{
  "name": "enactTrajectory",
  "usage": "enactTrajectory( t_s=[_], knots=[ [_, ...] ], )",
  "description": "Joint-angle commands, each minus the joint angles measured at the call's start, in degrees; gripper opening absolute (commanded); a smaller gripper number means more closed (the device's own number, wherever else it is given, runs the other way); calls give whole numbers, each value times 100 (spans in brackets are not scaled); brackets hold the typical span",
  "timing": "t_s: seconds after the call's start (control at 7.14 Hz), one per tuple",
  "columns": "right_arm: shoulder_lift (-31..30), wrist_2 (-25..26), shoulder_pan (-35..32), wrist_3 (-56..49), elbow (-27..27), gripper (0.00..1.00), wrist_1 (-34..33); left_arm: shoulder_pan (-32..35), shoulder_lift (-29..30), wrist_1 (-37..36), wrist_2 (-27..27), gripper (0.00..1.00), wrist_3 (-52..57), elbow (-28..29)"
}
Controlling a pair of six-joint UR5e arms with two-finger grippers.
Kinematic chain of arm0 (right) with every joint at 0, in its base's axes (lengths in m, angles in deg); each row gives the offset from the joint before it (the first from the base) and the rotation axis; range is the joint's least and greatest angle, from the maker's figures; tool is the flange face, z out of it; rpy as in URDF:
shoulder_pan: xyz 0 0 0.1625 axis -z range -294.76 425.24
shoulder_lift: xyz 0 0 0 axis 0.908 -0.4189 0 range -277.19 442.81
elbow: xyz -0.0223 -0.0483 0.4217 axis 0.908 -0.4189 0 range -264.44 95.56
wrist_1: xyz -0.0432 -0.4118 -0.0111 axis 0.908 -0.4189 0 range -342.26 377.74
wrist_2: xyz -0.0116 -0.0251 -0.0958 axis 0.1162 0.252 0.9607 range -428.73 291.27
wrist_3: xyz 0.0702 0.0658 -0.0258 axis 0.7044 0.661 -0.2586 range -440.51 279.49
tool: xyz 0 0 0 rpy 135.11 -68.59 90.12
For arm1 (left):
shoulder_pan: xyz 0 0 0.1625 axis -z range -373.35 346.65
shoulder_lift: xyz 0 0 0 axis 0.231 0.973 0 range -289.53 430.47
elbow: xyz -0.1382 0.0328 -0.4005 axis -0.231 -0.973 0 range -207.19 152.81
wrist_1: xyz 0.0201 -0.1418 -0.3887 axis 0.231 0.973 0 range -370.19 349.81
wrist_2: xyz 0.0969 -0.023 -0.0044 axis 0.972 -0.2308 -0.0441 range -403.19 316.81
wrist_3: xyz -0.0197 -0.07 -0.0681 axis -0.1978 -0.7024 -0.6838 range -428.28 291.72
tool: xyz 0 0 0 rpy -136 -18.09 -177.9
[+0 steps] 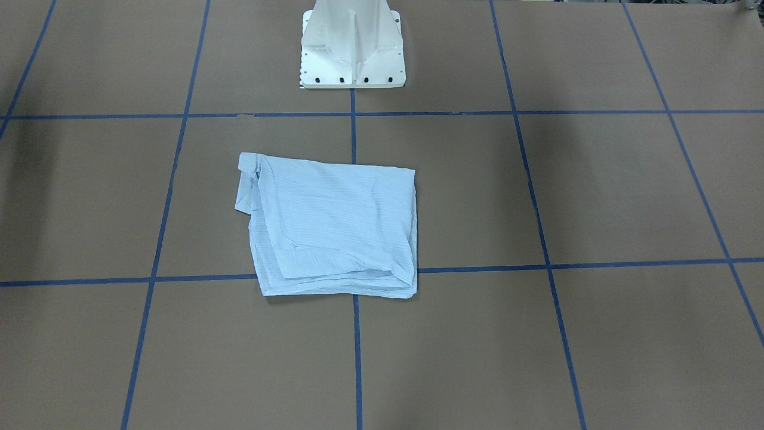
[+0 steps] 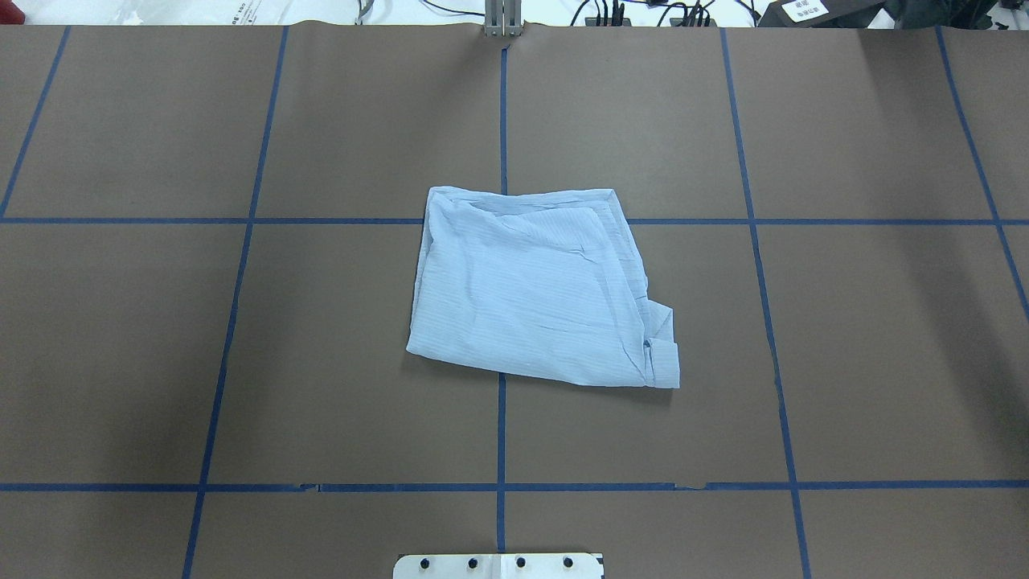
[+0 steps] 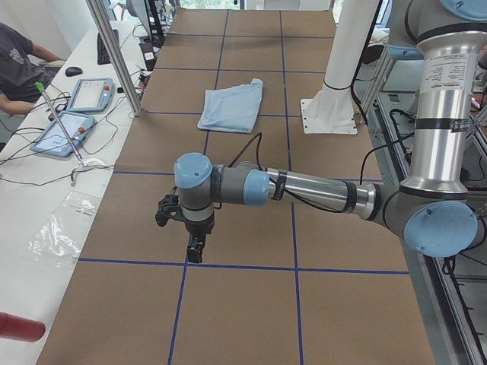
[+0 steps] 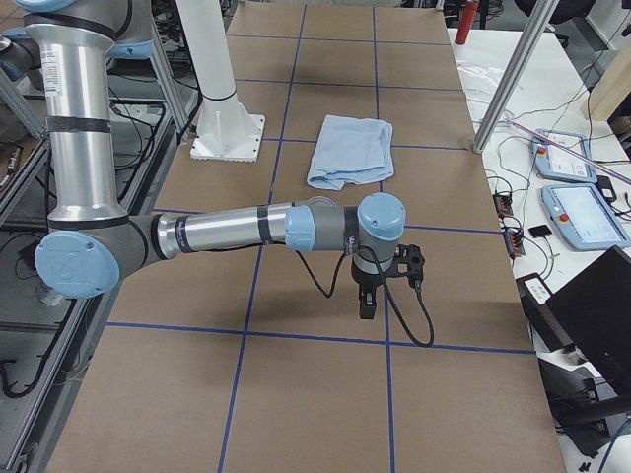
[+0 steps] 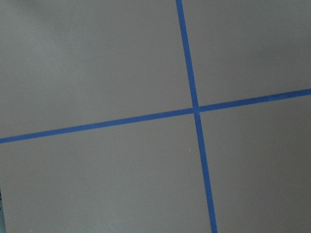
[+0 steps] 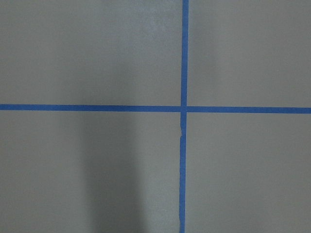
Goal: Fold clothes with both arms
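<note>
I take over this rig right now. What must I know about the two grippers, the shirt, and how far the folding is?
Left gripper: over bare table, far from the shirt, holding nothing; whether the jaws are open cannot be told.
Right gripper: the same, at the opposite end.
Shirt: a rough folded rectangle at the table's middle.
Done: the main folds look made.
Left: a corner flap sticks out; perhaps tidy it.
</note>
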Motion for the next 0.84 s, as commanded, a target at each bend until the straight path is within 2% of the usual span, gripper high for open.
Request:
enactTrajectory(
  t_s=[0.0, 0.14, 0.42, 0.7],
  knots=[
    [-151, -29, -6, 3, 35, 100, 10, -7, -19, 291, -501, 100, 40, 378],
    [-222, -37, -6, 3, 36, 100, 10, -7, -19, 669, -503, 100, 58, 616],
    [-319, -37, -6, 3, 44, 100, 10, -7, -28, 717, -494, 100, 58, 627],
    [-625, -20, -49, 3, 385, 100, 19, -7, -19, 700, -494, 100, 49, 610]
  ],
)
